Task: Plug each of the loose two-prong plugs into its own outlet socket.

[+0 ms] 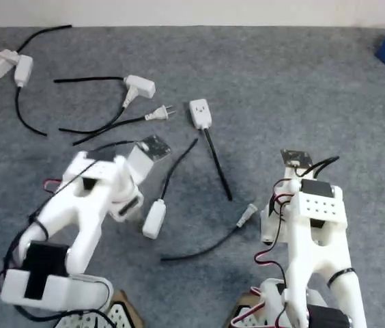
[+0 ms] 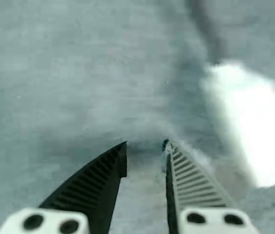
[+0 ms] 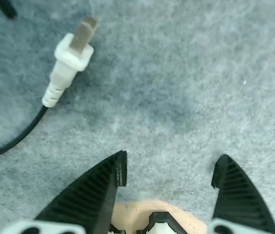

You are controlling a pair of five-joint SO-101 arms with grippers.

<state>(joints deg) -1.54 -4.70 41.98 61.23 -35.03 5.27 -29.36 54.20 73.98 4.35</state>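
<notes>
Though my left fingers (image 2: 145,146) stand only a narrow gap apart, they grip nothing. They hang over the grey desk (image 2: 54,73), and a blurred white block (image 2: 247,126) lies just beside them. From above, a white outlet socket (image 1: 153,217) on a black cord lies just beside my left arm (image 1: 83,198). My right fingers (image 3: 172,158) are spread wide and empty above the desk. A two-prong plug (image 3: 74,46) lies near them, prongs pointing away, its black lead (image 3: 10,141) trailing off. Farther out, a second plug (image 1: 160,113) points its prongs towards another socket (image 1: 200,113), near but apart. An angled plug (image 1: 140,87) lies beyond it, and two more white pieces (image 1: 8,65) sit at the far corner.
</notes>
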